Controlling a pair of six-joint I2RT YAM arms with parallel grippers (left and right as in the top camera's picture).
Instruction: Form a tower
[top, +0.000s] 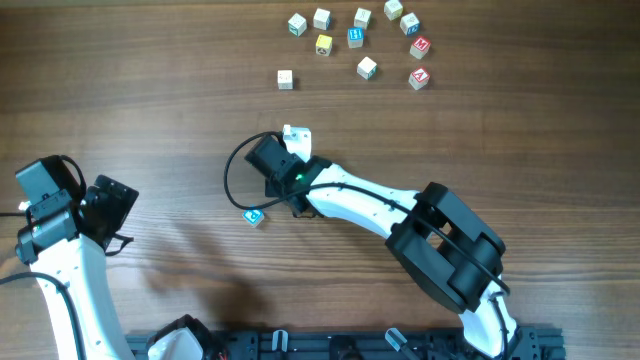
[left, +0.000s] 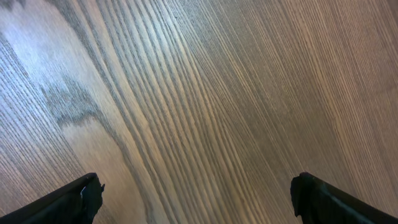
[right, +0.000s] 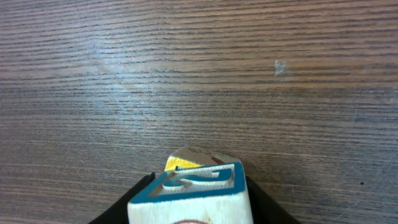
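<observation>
R hand (right: 199, 183): partly closed round the top cube of the tower (right: 189, 202). Dark fingers (right: 267, 208) sit tight vs both sides of that cube, no gap visible. Whether they actually clamp it, can't tell. Top face is blue w/ a white letter, near side pale wood. Just behind/below it a yellow-faced cube corner (right: 180, 163) pokes out. No. of cubes in the stack can't be told.

Overhead: tower (top: 254, 216) stands approx mid on the surface (top: 150, 100), just beside the wrist end of the R arm (top: 370, 205). It's well apart from the loose alphabet cubes (top: 367, 67) clustered at the far side (red, blue, yellow, green faces).

L hand (left: 196, 193): jaws fully wide, nothing btwn them, wood grain below. It sits at the near-left of the surface, well apart from the tower.
</observation>
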